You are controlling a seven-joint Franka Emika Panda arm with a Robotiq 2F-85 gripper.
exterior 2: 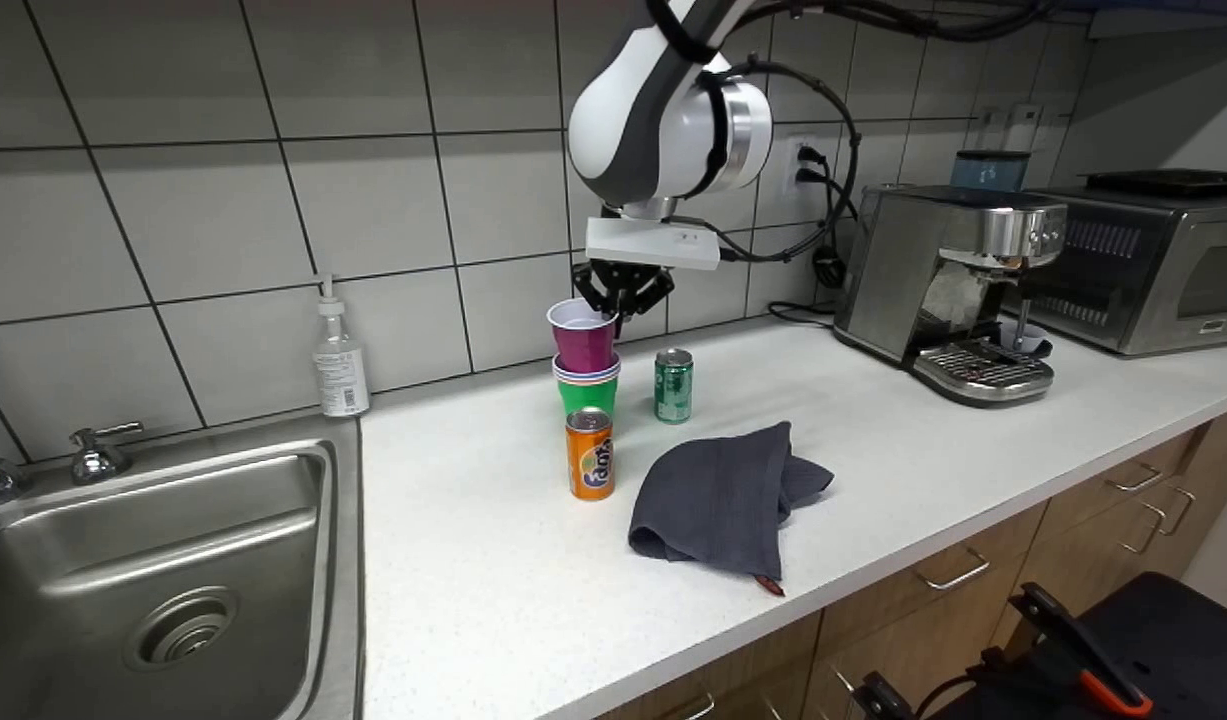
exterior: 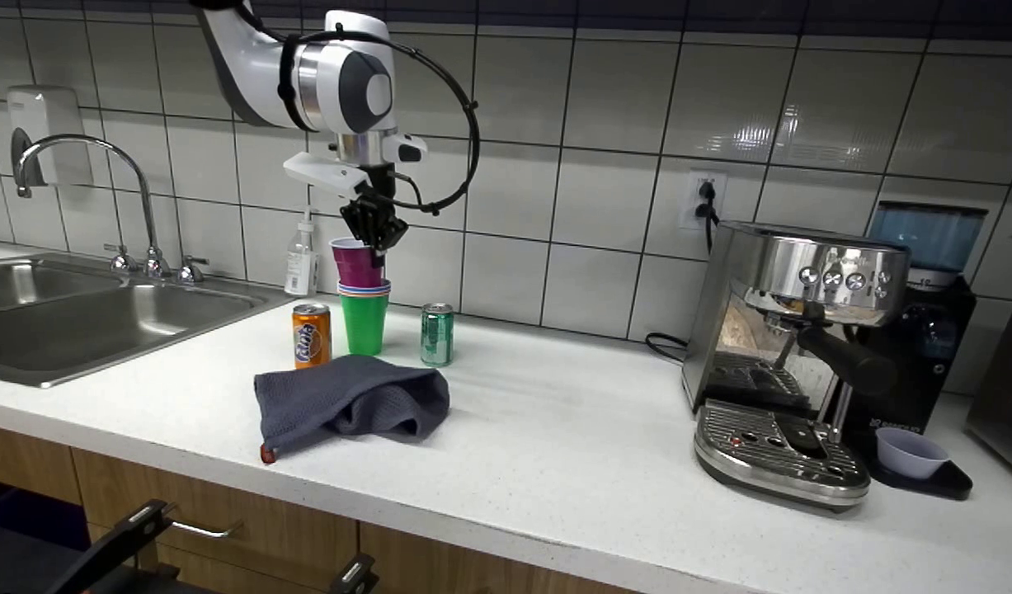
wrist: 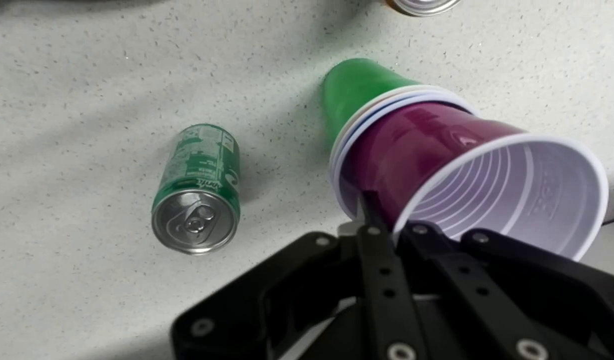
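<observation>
Wrist view, right of centre: I saw the gripper (wrist: 394, 226) pinching the magenta cup (wrist: 417, 145) by its rim, the cup's long axis running up-left to the mouth of the green cup stack (wrist: 354, 92).

At 9 o'clock from the centre of an exterior view: stainless double sink (exterior: 118, 334), chrome faucet (exterior: 150, 214) at its back edge, clear pump bottle (exterior: 301, 266) at its rear corner beside the tiled wall (exterior: 613, 198). Between 8 and 9: orange can (exterior: 312, 337), upright, marked Fanta. At 8: green can (exterior: 437, 335), upright; farther out, dark grey cloth (exterior: 349, 402), rumpled on the white counter (exterior: 571, 445) (a small reddish item (exterior: 267, 454), identity unclear, protrudes at the cloth's own 8 o'clock corner). At 2: wall outlet (exterior: 689, 200), two black plugs (exterior: 705, 210) seated. At 3: polished espresso machine (exterior: 782, 371), black grinder (exterior: 934, 322) just behind. In an exterior view, near 3 o'clock: steel microwave (exterior 2: 1133, 270), dark flat item (exterior 2: 1178, 183) on top.
</observation>
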